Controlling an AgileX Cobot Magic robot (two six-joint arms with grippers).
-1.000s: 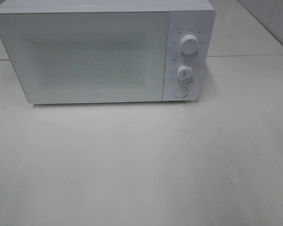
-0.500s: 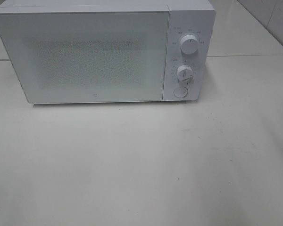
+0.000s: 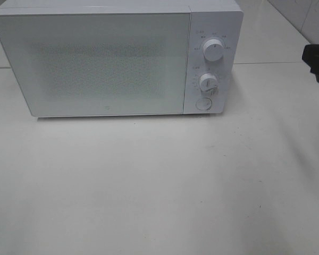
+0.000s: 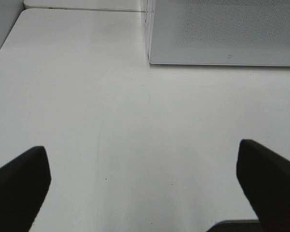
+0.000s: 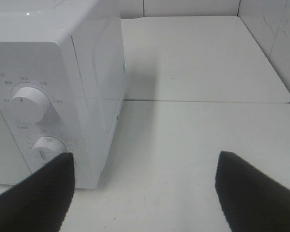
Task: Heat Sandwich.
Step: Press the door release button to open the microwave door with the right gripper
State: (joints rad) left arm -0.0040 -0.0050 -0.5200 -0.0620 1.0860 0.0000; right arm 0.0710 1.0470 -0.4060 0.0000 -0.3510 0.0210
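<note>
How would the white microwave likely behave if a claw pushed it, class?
The microwave looks rigid and boxy, so probably heavy and slow to budge. Its broad base sits flat on the table, so tipping seems unlikely. On that smooth surface it would likely slide, not roll.

No legible txt: tiny marks round white boxy microwave's round white upper knob, too small to read.
</note>
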